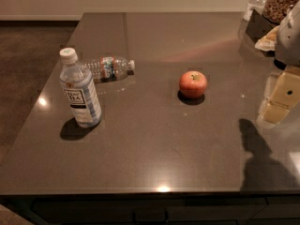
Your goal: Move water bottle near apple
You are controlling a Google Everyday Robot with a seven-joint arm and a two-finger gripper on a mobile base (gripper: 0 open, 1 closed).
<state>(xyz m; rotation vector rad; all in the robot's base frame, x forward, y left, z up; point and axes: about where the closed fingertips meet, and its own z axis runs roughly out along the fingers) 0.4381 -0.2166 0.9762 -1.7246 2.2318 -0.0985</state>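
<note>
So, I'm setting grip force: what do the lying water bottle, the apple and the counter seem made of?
Water bottle: thin clear plastic, ribbed and see-through. Apple: likely real fruit, smooth red-yellow skin, slight sheen. Counter: hard, polished, dark, maybe stone or laminate; it mirrors lights. The pincer hangs over the counter's right edge.

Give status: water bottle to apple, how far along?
Done: nothing. The water bottle lies on its side at the left of the counter, well apart from the apple. In hand: the gripper hangs at the right edge, far from the bottle. Left: reach, grasp, carry, place.
</note>
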